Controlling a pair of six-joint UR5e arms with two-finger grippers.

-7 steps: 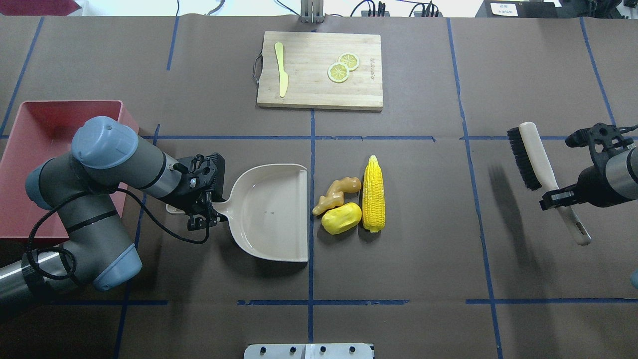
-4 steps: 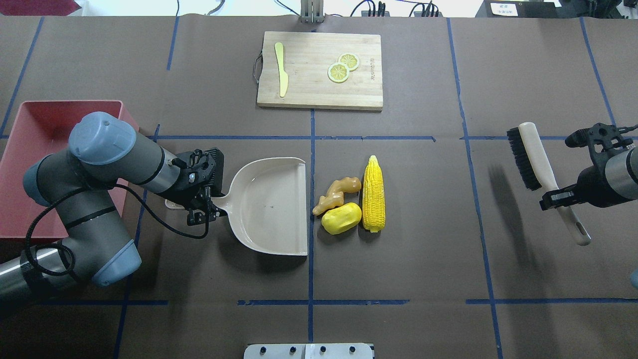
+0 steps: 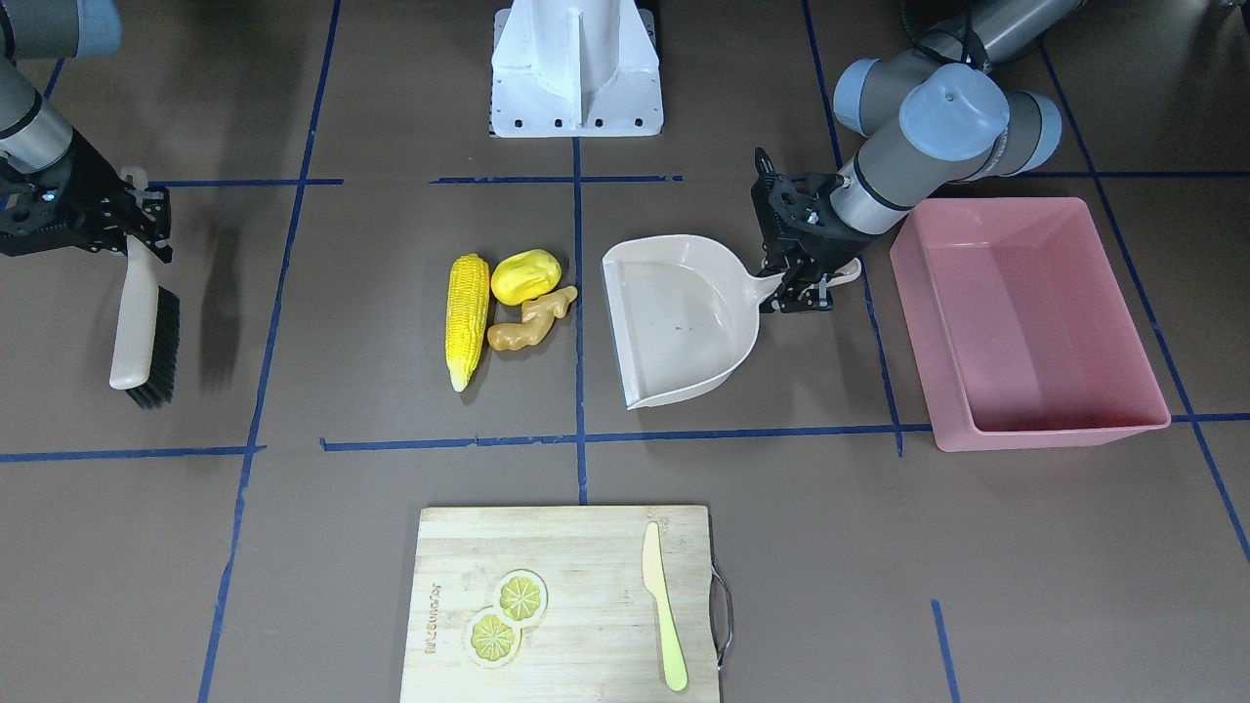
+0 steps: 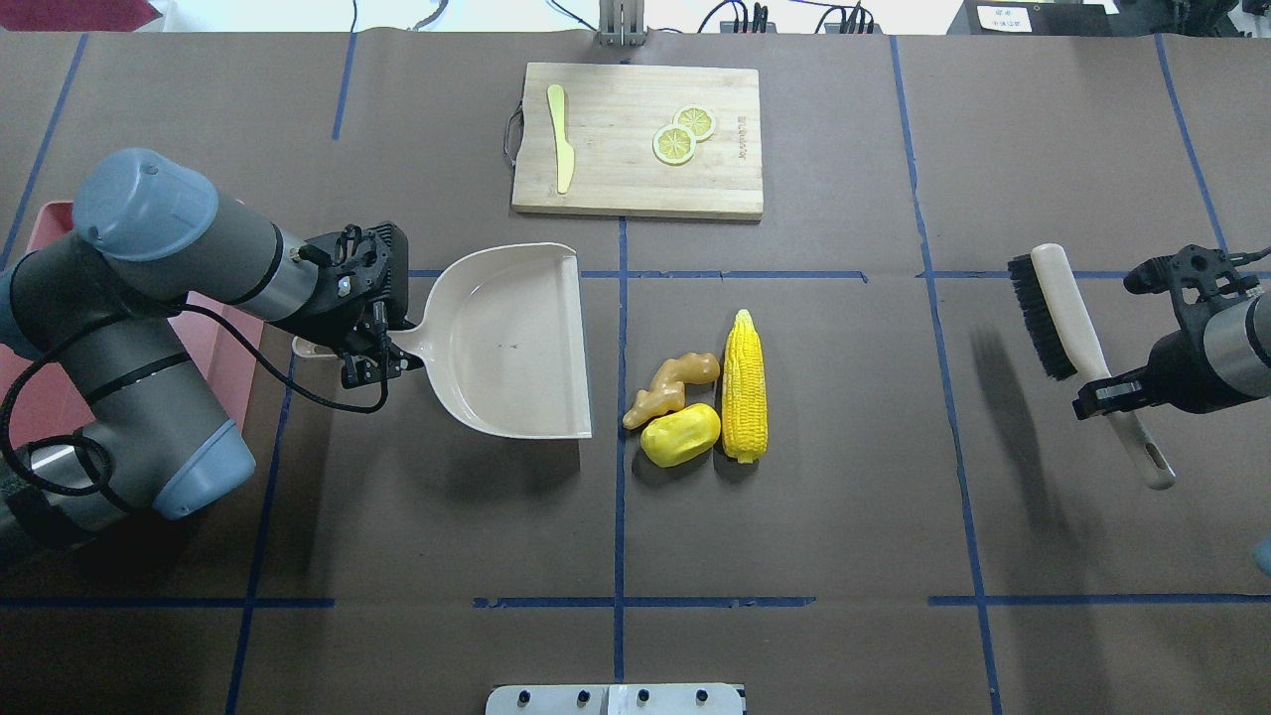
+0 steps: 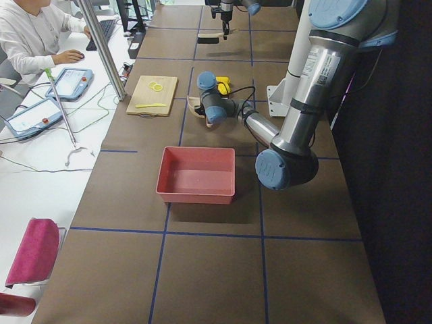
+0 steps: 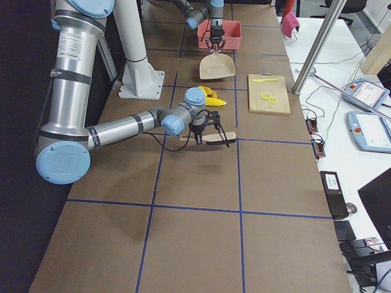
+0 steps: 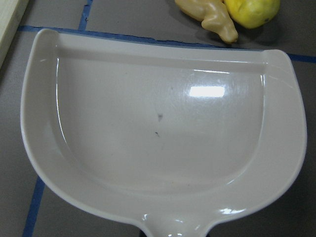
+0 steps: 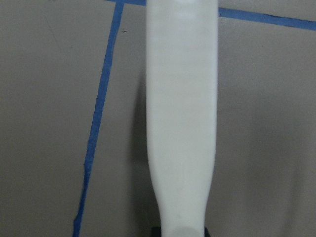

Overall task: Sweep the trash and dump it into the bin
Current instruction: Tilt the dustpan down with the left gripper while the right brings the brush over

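The corn cob (image 4: 745, 385), the rounded yellow lump (image 4: 680, 435) and the tan ginger root (image 4: 670, 387) lie together at the table's middle. My left gripper (image 4: 382, 348) is shut on the handle of the beige dustpan (image 4: 506, 343). The pan's open edge faces the trash from its left, a short gap away and shifted toward the far side. The left wrist view shows the empty pan (image 7: 163, 123) with the ginger (image 7: 207, 15) beyond its edge. My right gripper (image 4: 1107, 392) is shut on the handle of a brush (image 4: 1058, 308), held far right. The pink bin (image 3: 1035, 322) stands behind my left arm.
A wooden cutting board (image 4: 635, 139) with a pale yellow knife (image 4: 561, 134) and two lemon slices (image 4: 683, 134) lies at the far middle. Blue tape lines cross the brown table cover. An operator (image 5: 34, 37) sits beyond the far table edge.
My left arm has moved the dustpan toward the far side and slightly left, away from the trash. My right arm with the brush has barely moved.
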